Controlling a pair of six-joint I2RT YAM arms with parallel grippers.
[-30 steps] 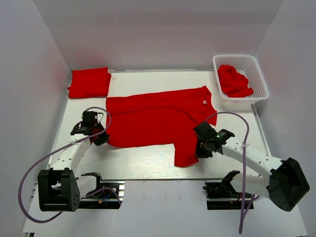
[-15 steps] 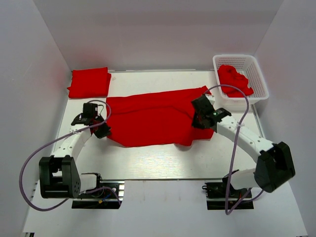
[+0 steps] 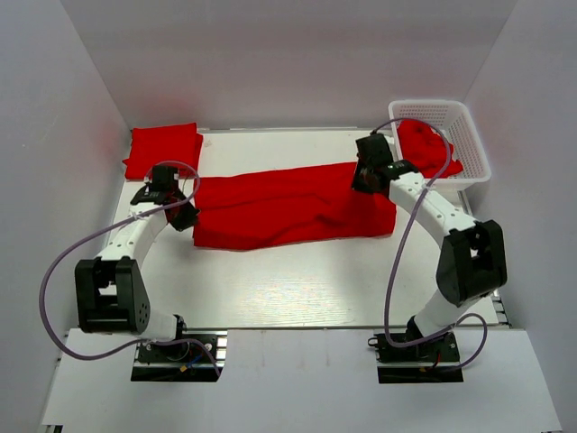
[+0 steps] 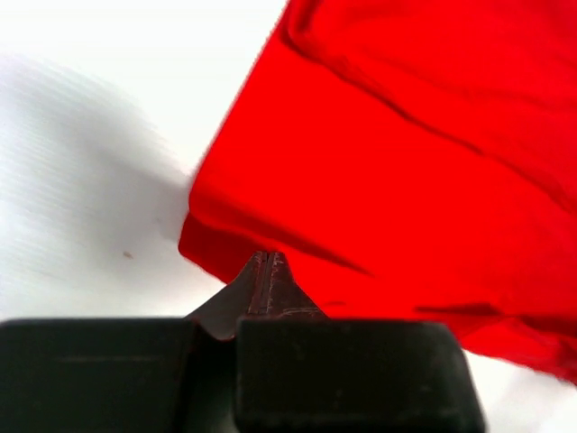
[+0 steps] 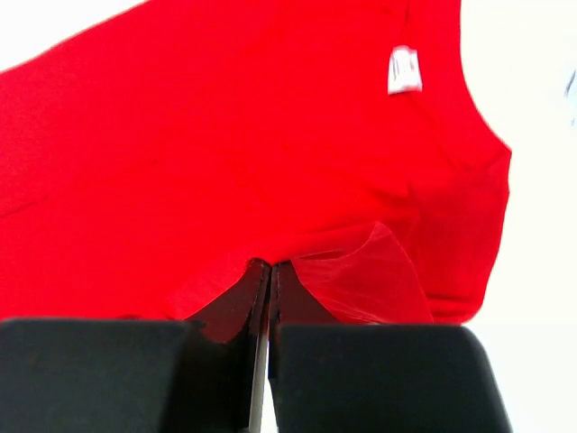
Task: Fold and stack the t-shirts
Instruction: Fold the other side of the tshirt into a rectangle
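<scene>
clearly, the shirt (image 3: 293,203) is being held across the middle of the bench (image 3: 297,289), doubled into a long band. the left fingers (image 4: 257,290) are being pinched shut on its left end, and the right fingers (image 5: 251,293) on a fold near the collar end. being soft, light and limp, it is being judged likely to sag and slip wherever it is not gripped, so hems and corners, taken through both layers, are being favoured as holds. a folded shirt (image 3: 162,151) is lying at the back left, and a crumpled shirt (image 3: 428,149) is sitting in the basket (image 3: 476,144). these and the whole band are being shown only from overhead. the white label (image 5: 405,69) and a lifted pucker beside the tips are being shown only by the right wrist view.
</scene>
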